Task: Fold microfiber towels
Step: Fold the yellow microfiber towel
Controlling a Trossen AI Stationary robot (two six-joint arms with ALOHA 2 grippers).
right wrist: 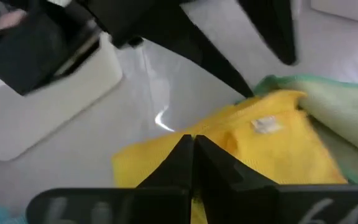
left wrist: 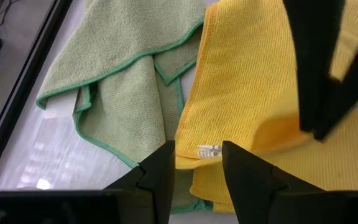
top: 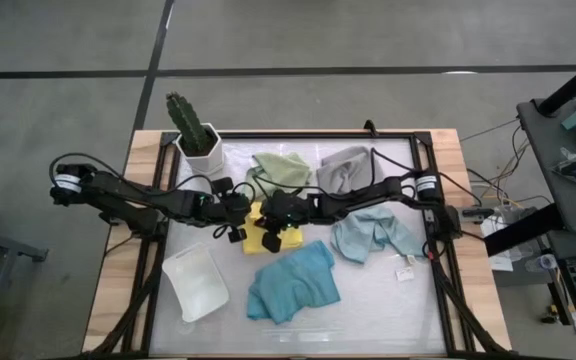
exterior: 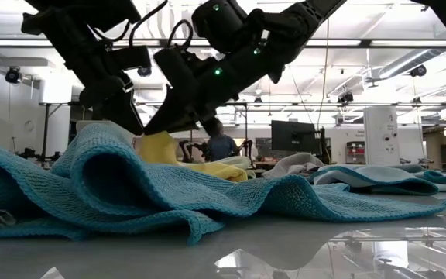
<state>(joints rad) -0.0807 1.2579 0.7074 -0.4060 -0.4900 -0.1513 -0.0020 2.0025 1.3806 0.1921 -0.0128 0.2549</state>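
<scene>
The yellow towel (top: 256, 240) lies at the table's middle, and both grippers meet over it. My left gripper (left wrist: 197, 169) comes from the left and is part open around its tagged corner. My right gripper (right wrist: 192, 143) comes from the right and is shut on the same towel. In the low view the yellow towel (exterior: 161, 147) stands raised under the two grippers. The sage green towel (top: 280, 168) and the grey towel (top: 346, 166) lie crumpled at the far side. The pale blue towel (top: 373, 236) lies on the right. The teal towel (top: 293, 284) lies near the front. My left gripper has the yellow towel's folded corner beside its white tag (left wrist: 207, 150) between its two fingers, slanting down from the table's left. Several layers lie in the gap. The corner is raised off the table. My right gripper has its fingertips (right wrist: 185, 149) closed on the yellow towel's edge (right wrist: 166, 149), slanting down from the table's right. The fingers hide the pinched spot, so layers cannot be told. The cloth spreads beyond the tips toward the tagged corner (right wrist: 266, 124).
A white tray (top: 196, 284) lies at the front left. A cactus in a white pot (top: 198, 140) stands at the far left corner. A dark frame (top: 438, 260) borders the white work surface. A small tag (top: 405, 267) lies by the pale blue towel.
</scene>
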